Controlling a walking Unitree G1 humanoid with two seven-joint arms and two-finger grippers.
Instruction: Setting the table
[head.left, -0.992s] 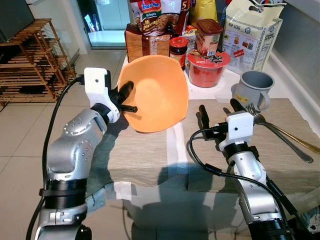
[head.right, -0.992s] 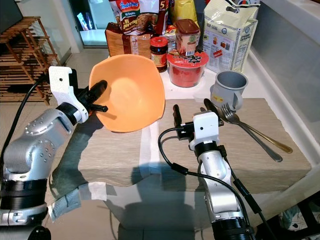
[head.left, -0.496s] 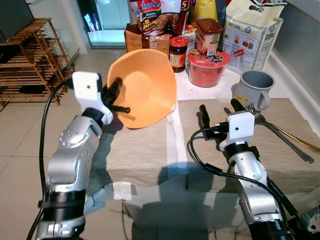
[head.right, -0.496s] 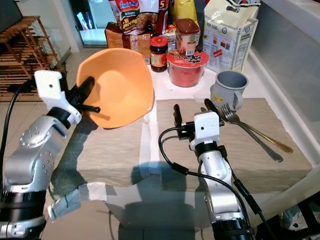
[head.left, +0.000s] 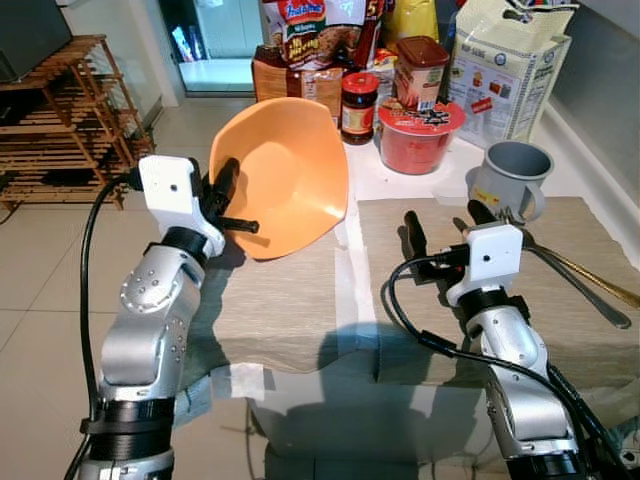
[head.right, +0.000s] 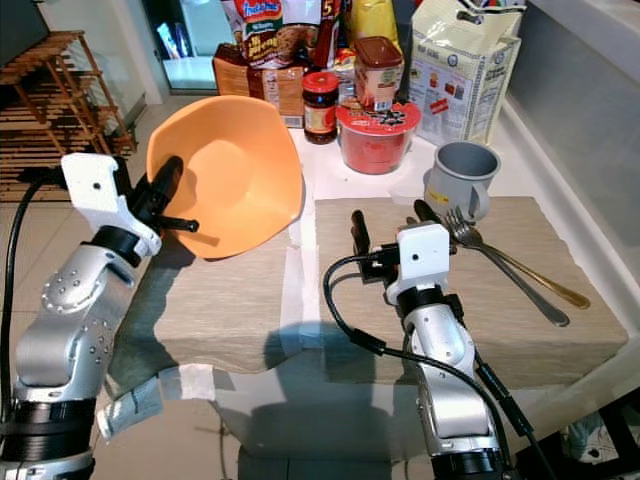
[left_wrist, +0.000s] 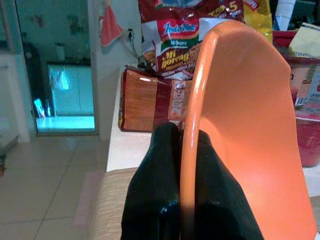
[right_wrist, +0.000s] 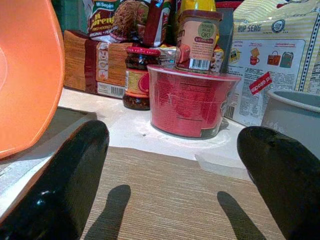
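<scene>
Bowl (head.left: 285, 175) shifted left | left hand (head.left: 228, 205) pinching its rim | right hand (head.left: 445, 225) spread, empty

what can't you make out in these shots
- Fork tines: head views, behind the right claw mount.
- Spoon bowl: head views, under the fork.
- Left claw tips: left wrist view, cut off by the bowl rim they pinch.
- Mug: right wrist view, cropped by the edge and a finger.

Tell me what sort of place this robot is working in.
Most likely a home dining or kitchen area. The table holds woven placemats with a fork and a grey mug, pantry food is stacked behind, such as the red cup noodles, and a wooden rack stands on the tiled floor.
</scene>
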